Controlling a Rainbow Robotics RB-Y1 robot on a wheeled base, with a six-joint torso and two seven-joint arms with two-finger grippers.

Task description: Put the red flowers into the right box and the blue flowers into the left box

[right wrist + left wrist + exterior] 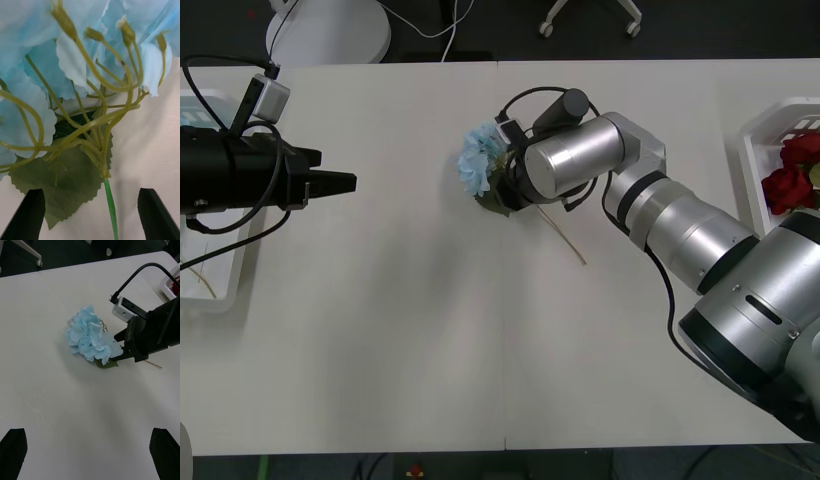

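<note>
On the white table (430,350), we found the right gripper (90,217) spread, fingers straddling the blue flower (477,165) stem; the cluster lay just ahead. We judged it light and soft: grip the stem, not the petals.

Pale sky-blue flower (476,165) with a dark green leaf (71,180) on the white table (430,330); deep-red roses (792,172) in the white right-hand tray (752,160)
</note>
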